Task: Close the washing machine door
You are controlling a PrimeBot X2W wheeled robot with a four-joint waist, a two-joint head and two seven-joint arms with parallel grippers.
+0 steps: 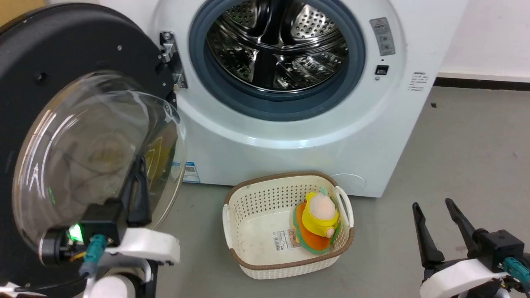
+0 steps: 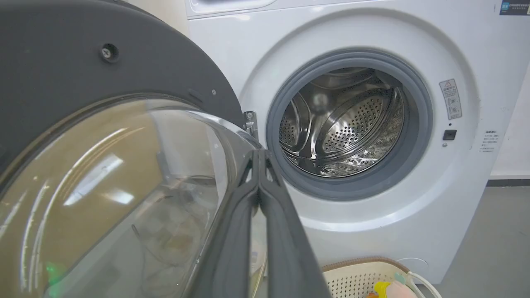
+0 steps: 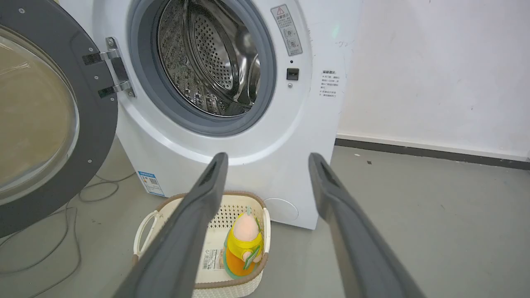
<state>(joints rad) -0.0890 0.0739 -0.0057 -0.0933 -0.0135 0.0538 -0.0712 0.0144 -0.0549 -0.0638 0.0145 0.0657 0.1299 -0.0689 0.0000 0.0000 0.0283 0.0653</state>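
The washing machine door (image 1: 62, 41) stands swung wide open at the left, its black rim and bulging glass bowl (image 1: 95, 157) facing me. The white washing machine (image 1: 290, 153) shows its steel drum (image 1: 277, 45) inside the grey gasket. My left gripper (image 1: 138, 182) is shut with nothing in it, its fingers lying along the bowl's right edge; I cannot tell if they touch the glass. In the left wrist view the fingertips (image 2: 258, 157) meet beside the door (image 2: 83, 54). My right gripper (image 1: 432, 205) is open at the lower right, far from the door (image 3: 95, 136).
A cream laundry basket (image 1: 265, 194) holding a yellow and orange plush toy (image 1: 319, 215) sits on the grey floor right before the machine. Cables (image 3: 91, 190) lie on the floor under the door. A white wall (image 3: 434, 62) stands to the machine's right.
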